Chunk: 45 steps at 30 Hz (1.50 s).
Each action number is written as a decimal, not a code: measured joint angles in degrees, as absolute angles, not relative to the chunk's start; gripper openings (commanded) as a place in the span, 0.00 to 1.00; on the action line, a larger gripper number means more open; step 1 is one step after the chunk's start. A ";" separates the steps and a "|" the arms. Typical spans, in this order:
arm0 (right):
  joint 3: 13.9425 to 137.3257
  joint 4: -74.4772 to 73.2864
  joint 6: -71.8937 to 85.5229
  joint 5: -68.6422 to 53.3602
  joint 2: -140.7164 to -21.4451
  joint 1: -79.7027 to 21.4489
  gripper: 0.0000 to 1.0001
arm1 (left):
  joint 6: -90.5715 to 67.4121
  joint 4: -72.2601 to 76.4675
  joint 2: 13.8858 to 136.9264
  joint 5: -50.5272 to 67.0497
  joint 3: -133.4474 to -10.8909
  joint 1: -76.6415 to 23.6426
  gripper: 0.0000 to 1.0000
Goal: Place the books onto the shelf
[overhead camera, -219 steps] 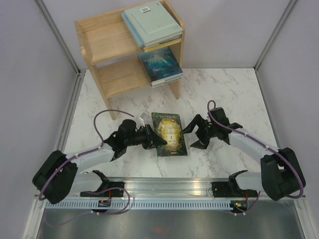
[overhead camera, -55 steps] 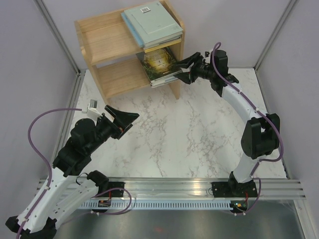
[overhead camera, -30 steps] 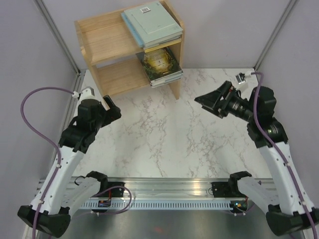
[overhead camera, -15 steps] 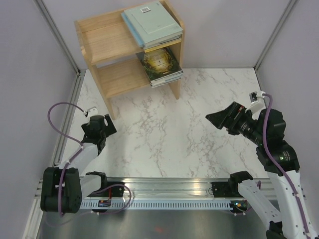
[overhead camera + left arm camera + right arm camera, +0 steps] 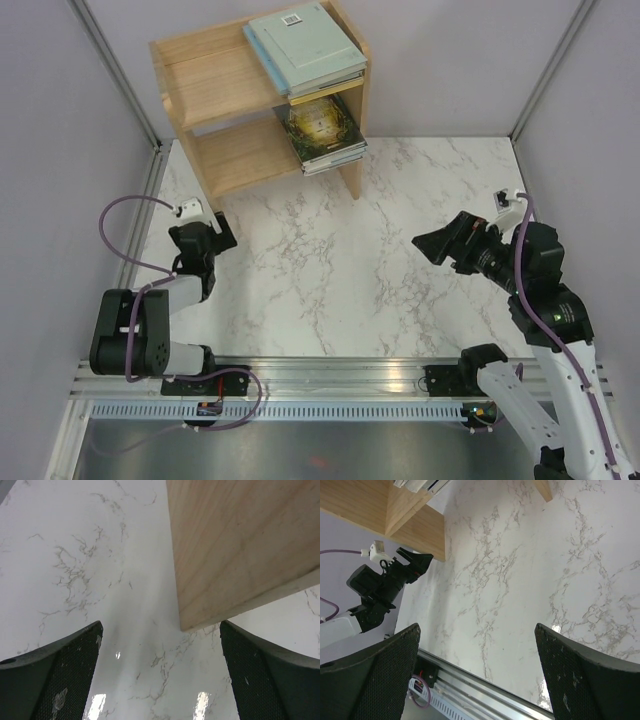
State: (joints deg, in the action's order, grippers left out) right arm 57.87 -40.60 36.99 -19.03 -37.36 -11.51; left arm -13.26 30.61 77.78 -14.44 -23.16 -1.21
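With the books (image 5: 305, 48) stacked flat on both tiers of the shelf (image 5: 215, 85), the left end effector (image 5: 218, 228) and right end effector (image 5: 438, 245) hang open and empty above the surface (image 5: 330, 265), the job seemingly finished.

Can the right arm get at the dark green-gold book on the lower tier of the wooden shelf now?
Probably yes. The right gripper is open and empty. Only bare marble tabletop lies between it and the dark green-gold paperback, whose stack juts from the light wooden two-tier shelf.
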 measured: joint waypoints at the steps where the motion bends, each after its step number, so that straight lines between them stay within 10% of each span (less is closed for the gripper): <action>1: 57.30 -40.51 36.82 -18.92 -37.01 -11.51 0.98 | -12.64 32.01 78.46 -13.76 -23.07 -1.19 1.00; 29: 17.93 2.52 14.68 5.93 -35.29 -11.79 0.98 | -2.17 60.49 82.13 -2.20 -11.64 -4.23 1.00; 45: 9.96 63.18 0.99 18.13 -87.90 -9.58 0.98 | -2.02 60.64 82.13 -1.34 -11.66 -4.21 1.00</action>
State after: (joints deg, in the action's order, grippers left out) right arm 9.96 63.18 0.99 18.13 -87.90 -9.58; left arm -2.02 60.64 82.13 -1.34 -11.66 -4.21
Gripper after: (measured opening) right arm 0.982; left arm 0.996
